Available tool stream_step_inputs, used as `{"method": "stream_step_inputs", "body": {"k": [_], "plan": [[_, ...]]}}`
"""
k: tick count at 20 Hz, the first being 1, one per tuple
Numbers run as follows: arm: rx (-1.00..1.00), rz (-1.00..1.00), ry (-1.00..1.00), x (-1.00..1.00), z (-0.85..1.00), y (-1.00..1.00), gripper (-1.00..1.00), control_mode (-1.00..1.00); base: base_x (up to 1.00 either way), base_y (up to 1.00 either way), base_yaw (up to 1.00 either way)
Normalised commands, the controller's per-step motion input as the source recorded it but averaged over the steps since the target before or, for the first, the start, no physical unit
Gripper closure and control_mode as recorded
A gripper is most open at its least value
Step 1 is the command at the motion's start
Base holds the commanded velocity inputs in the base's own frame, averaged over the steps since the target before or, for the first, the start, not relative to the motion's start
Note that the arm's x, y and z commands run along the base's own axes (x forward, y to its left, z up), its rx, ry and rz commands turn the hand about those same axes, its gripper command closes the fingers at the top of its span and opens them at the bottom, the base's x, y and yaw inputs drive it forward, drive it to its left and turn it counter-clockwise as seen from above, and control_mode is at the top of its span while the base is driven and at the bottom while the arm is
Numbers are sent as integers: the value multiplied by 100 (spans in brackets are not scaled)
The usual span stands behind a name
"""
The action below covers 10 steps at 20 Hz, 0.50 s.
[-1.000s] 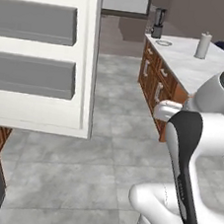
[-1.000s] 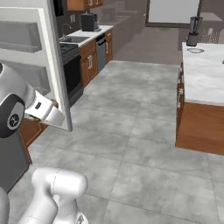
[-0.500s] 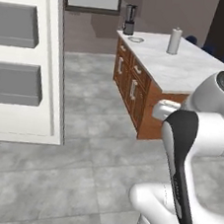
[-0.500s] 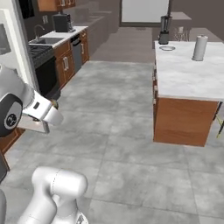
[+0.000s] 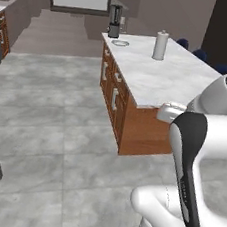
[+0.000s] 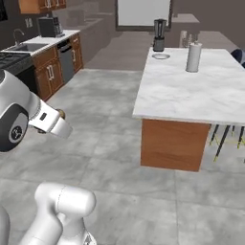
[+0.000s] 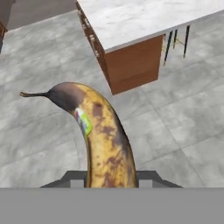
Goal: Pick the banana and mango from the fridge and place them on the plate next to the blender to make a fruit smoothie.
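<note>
— Between your claw's closed sides, what did you have?

— You had the banana clenched there: a curved yellow fruit, heavily mottled with brown, its far end dark brown and drawn out into a thin stem, with a small green and white sticker just below that dark tip. It rose from the claw and arched away from it, over the floor.

— And what lay beyond the claw?

— You were looking past the banana at pale grey floor tiles, matte and lightly veined. Farther out from the claw stood the island counter, a white marbled slab on a warm brown wooden body with drawer fronts and grey handles. At its far end you had the blender, dark with a smoky jar and black lid, and just beside its base the plate, round, shallow and pale. A white upright paper-towel roll stood near them on the same top.

— How was your arm set?

— You held the arm folded close above the base, white shells with a glossy black strip down the forearm. In the right base view the hand reached out low over the floor, well apart from the island, with a brown bit of the banana's end showing at it.
</note>
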Motion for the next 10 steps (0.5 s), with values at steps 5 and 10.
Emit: {"method": "stream_step_inputs", "body": {"k": [5, 10], "plan": [[0, 0, 0, 0, 0, 0, 100, 100, 99, -5, 0], [0, 0, 0, 0, 0, 0, 100, 100, 85, 22, 0]]}}
